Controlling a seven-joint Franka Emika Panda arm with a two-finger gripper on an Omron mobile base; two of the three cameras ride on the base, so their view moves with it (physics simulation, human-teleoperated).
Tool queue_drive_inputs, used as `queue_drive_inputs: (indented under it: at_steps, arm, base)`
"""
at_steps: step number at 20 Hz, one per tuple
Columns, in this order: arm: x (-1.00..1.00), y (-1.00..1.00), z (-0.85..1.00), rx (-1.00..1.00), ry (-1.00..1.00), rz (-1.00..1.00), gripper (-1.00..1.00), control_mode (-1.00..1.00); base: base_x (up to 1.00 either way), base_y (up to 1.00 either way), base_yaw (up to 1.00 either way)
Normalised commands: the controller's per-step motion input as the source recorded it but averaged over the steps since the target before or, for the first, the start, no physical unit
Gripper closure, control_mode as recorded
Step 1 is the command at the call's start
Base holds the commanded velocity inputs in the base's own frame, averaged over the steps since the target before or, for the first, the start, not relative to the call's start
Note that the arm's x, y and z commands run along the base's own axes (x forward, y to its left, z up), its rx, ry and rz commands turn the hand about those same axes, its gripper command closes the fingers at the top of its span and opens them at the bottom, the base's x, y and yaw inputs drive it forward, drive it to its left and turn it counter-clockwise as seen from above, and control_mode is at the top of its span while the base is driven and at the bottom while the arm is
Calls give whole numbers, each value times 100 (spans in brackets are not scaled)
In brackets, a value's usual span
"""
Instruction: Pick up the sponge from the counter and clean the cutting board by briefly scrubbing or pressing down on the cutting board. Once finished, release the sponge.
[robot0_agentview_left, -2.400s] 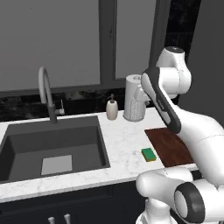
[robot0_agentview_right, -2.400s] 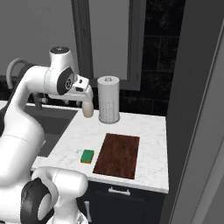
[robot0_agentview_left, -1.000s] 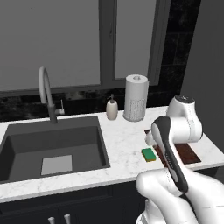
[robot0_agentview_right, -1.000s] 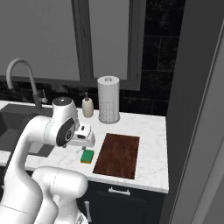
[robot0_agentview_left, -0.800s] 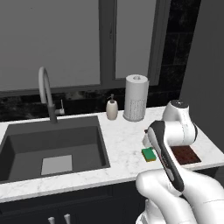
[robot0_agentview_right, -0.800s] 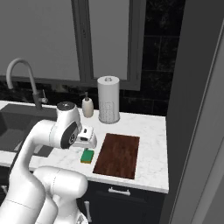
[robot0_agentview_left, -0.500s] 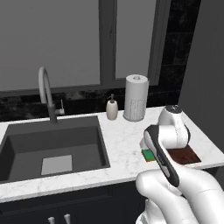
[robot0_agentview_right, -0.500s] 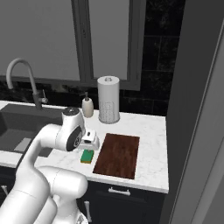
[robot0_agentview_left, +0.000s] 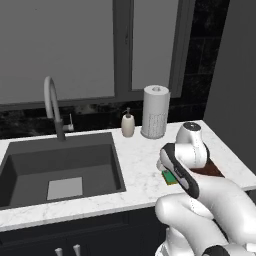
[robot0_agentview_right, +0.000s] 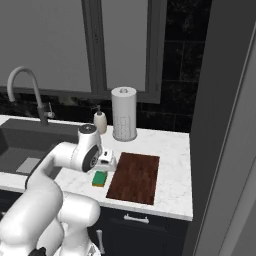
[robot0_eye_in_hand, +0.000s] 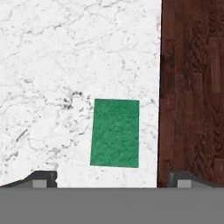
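step: approach for pickup, judged
gripper (robot0_eye_in_hand: 111, 177): spread, above sponge, holding nothing
small green-topped rectangular sponge (robot0_eye_in_hand: 115, 132): on white marble table (robot0_eye_in_hand: 52, 65), just beside dark reddish-brown wooden cutting board (robot0_eye_in_hand: 192, 87)
next: descend, then pinch sponge

White glossy rounded arm links with dark joint bands and a dark panel along one link, bulbous white base, tool (robot0_eye_in_hand: 111, 177) with two small dark grey fingertips (robot0_eye_in_hand: 42, 177).
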Motion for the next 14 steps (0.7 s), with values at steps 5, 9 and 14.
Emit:
queue_drive_inputs:
  at_steps: [5, 9, 14]
  arm:
    - [30, 0, -29, 0, 0, 0, -100, -100]
    - [0, 0, -31, 0, 1, 0, -100, -100]
    - [1, 0, -33, 0, 1, 0, -100, -100]
  base:
    - [0, 0, 0]
    - [0, 0, 0]
    - [0, 0, 0]
